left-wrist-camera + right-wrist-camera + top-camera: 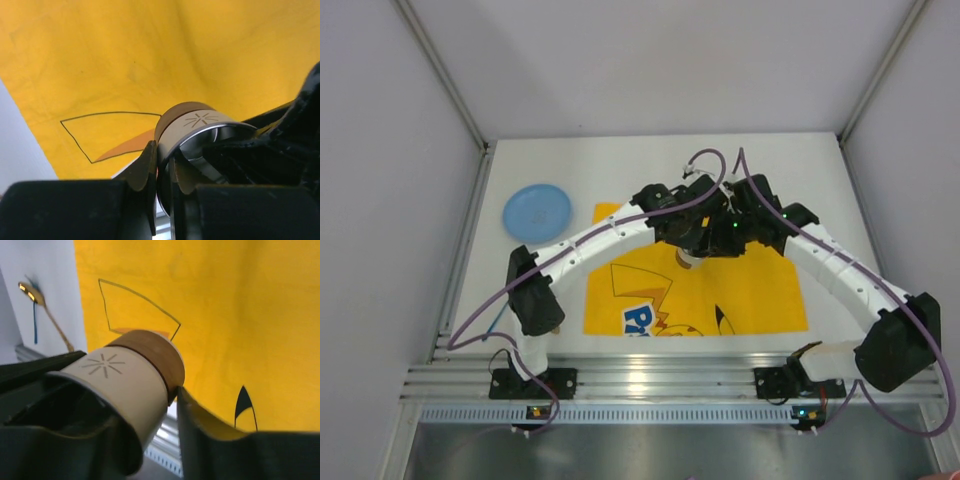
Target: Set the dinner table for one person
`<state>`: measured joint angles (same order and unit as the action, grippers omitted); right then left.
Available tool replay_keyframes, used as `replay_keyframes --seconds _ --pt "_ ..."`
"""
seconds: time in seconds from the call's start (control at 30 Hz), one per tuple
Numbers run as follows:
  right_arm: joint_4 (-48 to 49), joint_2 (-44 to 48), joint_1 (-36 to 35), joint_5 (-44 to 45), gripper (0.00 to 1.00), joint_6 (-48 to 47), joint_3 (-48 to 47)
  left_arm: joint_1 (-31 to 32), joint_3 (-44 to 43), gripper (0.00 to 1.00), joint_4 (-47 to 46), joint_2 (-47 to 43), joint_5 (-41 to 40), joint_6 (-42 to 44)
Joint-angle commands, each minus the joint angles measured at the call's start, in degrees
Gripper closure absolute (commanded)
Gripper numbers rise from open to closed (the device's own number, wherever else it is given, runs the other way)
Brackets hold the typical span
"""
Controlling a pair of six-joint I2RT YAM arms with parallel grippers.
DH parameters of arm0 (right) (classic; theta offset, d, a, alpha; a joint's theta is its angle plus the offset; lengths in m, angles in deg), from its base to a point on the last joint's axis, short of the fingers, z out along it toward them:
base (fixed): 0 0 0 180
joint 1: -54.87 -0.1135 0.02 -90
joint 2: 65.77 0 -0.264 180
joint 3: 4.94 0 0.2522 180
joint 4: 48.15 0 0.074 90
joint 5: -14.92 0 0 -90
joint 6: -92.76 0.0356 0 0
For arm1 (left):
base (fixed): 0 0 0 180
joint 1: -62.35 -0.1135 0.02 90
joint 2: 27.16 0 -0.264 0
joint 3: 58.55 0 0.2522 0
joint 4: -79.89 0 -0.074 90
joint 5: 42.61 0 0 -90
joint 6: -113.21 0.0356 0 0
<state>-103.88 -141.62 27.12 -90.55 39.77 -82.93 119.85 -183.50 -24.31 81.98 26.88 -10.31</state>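
A beige cup (690, 262) with a brown base and a shiny metal inside hangs tilted above the yellow cartoon mat (760, 290) on the white dinner table (800, 170). My left gripper (164, 151) is shut on the cup's (192, 122) rim, one finger outside the wall and one inside. My right gripper (152, 415) sits at the same cup (130, 375). Its right finger (200, 425) touches the brown base and its left finger is inside the cup's open mouth. Both grippers meet over the mat's far middle (705, 240).
A blue plate (537, 211) lies on the table at the far left, beside the mat. A gold spoon (31, 294) lies on the white table left of the mat, near the front rail (650, 378).
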Motion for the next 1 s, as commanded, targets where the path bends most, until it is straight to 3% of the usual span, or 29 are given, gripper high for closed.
replay_keyframes --seconds 0.0,0.03,0.07,0.13,0.2,0.37,0.47,0.73,0.97 --pt "0.8 -1.7 -0.7 2.7 0.75 -0.5 0.6 0.2 -4.8 0.95 -0.8 -1.7 -0.1 0.3" --pt "0.6 -2.0 -0.8 3.0 0.84 -1.0 0.4 0.2 -4.9 0.86 -1.1 -1.9 -0.1 0.1" --pt "0.4 -2.6 -0.8 3.3 0.99 -1.2 0.2 0.2 -4.6 0.68 -1.8 -2.4 -0.1 -0.1" --pt "-0.3 -3.7 -0.8 4.4 1.0 -2.3 -0.9 0.2 -3.7 0.51 -2.7 -2.8 -0.2 -0.2" --pt "-0.9 -4.6 -0.8 5.7 1.0 -3.3 -2.8 0.2 -1.4 0.02 -4.0 -3.1 -0.7 0.0" --pt "-5.6 -9.4 1.2 10.1 1.0 -8.1 -9.1 -1.4 0.5 0.02 -1.3 -3.4 -7.1 -1.3" --pt "-8.5 -12.7 4.2 12.6 1.0 -11.4 -13.6 -6.4 5.0 0.02 -1.7 -7.1 -6.6 -1.4" --pt "-15.4 -24.4 14.9 23.4 1.0 -17.7 -24.9 -32.2 25.1 0.02 -13.5 -20.9 5.6 1.7" --pt "-18.1 -32.9 19.7 29.1 1.0 -16.4 -30.9 -48.2 30.4 0.02 -19.6 -23.4 14.4 3.5"
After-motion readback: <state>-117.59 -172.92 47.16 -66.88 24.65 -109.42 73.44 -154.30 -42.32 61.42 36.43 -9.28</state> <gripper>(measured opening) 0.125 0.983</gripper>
